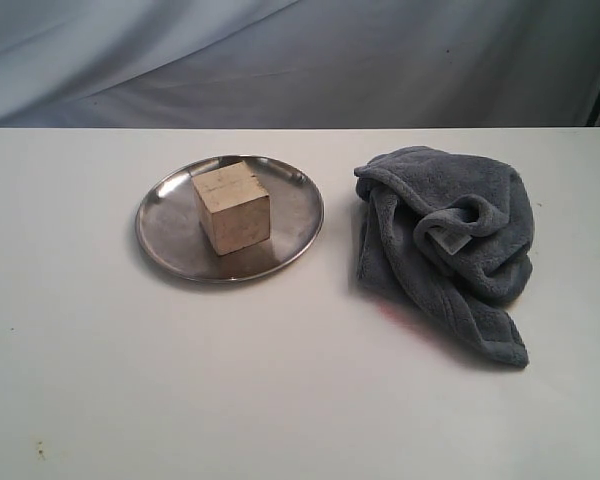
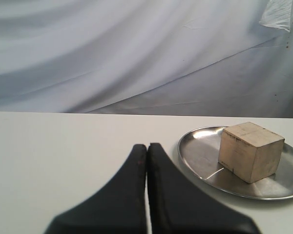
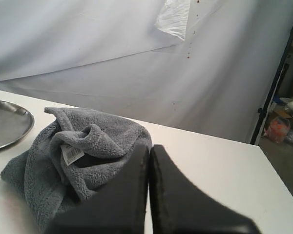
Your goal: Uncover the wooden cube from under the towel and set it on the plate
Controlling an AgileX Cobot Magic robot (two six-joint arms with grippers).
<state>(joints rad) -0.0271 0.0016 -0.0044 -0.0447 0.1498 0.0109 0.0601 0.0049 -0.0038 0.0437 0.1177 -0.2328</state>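
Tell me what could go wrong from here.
1. The cube rests loose on the shiny plate; a nudge to the plate might slide it toward the rim.
2. The left gripper, shut, points level, well above the table and away from the plate; a careless move could bump the plate.
3. The right gripper, shut, is well above the table and away from the crumpled towel; reaching in, it might snag the towel and drag it toward the plate.

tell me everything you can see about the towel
The towel is a blue-grey fluffy terry cloth, crumpled into a loose heap of folds, with one corner trailing toward the camera in the exterior view. A small white label shows among the folds. It lies on the white table, to the right of the plate and apart from it. Nothing rests on it.
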